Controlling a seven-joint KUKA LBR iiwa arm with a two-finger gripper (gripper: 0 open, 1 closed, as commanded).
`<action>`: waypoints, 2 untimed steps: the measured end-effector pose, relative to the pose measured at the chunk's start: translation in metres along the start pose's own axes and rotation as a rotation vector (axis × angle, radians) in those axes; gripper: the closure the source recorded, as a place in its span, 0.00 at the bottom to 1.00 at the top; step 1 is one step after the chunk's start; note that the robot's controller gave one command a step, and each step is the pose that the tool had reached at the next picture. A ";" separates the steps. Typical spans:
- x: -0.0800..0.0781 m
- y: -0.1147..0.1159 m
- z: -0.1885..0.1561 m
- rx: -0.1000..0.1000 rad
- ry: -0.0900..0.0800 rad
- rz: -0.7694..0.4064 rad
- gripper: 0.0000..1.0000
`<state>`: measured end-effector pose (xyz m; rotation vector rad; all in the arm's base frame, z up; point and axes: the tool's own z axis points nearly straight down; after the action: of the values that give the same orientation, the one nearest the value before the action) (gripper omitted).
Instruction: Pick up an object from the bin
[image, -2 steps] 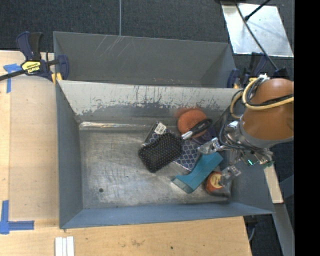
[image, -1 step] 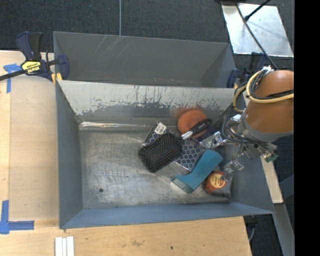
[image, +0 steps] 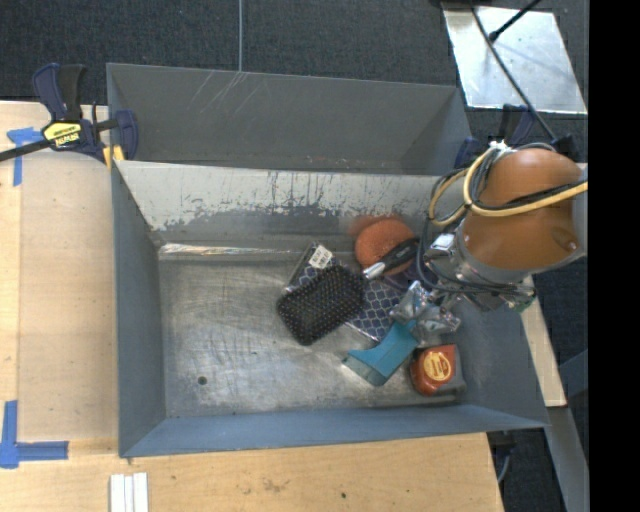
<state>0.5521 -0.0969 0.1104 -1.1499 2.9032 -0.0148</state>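
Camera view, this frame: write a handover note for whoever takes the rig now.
Gripper: low at the right side of the bin, open or shut unclear.
Things: teal wedge and round red-orange case just below it in view; black mesh pouch, patterned cloth and orange ball on its left in view.
Done: nothing seen held.
Left: grasp one thing, lift it out.
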 end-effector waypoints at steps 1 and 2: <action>0.000 0.000 0.000 0.001 0.000 0.000 1.00; 0.003 0.001 -0.001 0.004 -0.008 -0.001 1.00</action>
<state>0.5492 -0.0979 0.1116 -1.1487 2.8941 -0.0168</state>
